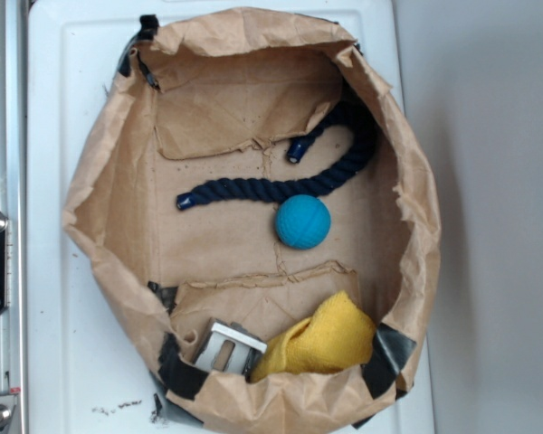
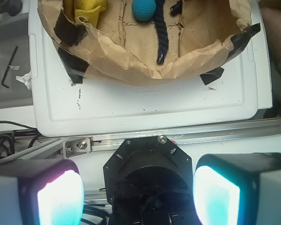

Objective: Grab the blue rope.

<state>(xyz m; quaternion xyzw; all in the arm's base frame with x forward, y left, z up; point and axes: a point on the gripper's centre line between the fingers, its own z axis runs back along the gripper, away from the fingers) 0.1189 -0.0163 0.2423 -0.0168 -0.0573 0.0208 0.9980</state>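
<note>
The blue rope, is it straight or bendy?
Bendy. The blue rope curls like a hook inside the paper bag.

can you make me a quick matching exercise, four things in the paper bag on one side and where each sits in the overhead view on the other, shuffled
Things:
1. rope
2. ball
3. yellow cloth
4. metal piece

Places:
A. bottom edge, left of the cloth
B. centre, just below the rope
C. curving across the upper middle to the right wall
D. bottom right, against the bag wall

Pairs: 1-C, 2-B, 3-D, 4-A
</note>
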